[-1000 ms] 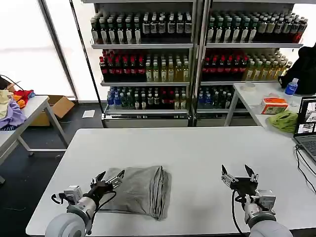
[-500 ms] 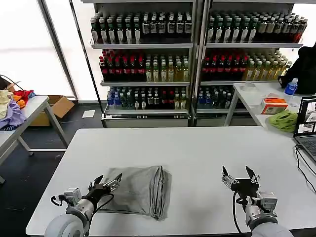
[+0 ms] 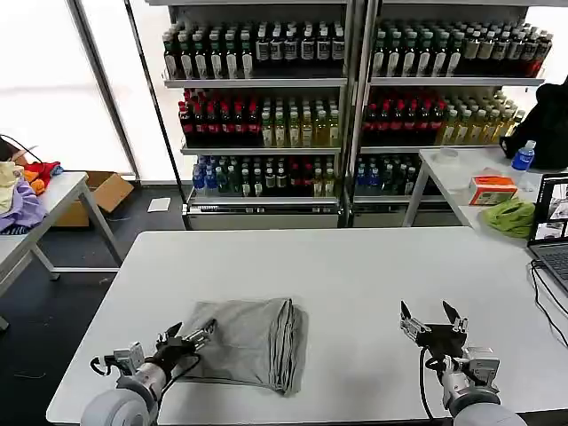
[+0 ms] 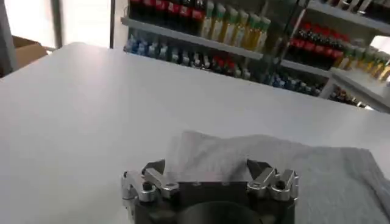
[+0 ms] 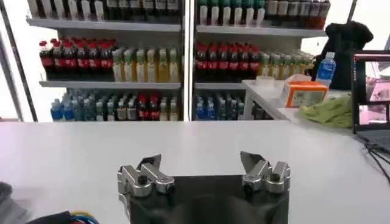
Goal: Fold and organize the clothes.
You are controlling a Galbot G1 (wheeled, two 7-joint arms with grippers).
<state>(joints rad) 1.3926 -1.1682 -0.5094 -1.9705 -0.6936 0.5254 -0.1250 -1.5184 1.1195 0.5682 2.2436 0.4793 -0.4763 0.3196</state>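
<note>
A light grey shirt (image 3: 253,342) lies folded into a compact stack on the white table (image 3: 355,266), left of centre near the front edge. Its layered fold edges face right. My left gripper (image 3: 188,335) stands open at the stack's left edge, low over the table, with nothing between its fingers. From the left wrist the same grey cloth (image 4: 274,164) lies just beyond the open left gripper (image 4: 207,165). My right gripper (image 3: 432,316) is open over bare table at the front right, well away from the shirt, and the right gripper (image 5: 200,161) holds nothing.
A laptop (image 3: 552,226) and black cables (image 3: 543,297) sit at the table's right edge. A side table (image 3: 461,173) behind carries an orange box (image 3: 493,188) and green cloth (image 3: 512,216). Drink shelves (image 3: 346,98) stand behind. Another table with clothes (image 3: 18,200) is far left.
My left gripper has drawn back toward the front edge and lowered, leaving the folded shirt lying on the table. My right gripper has barely moved.
</note>
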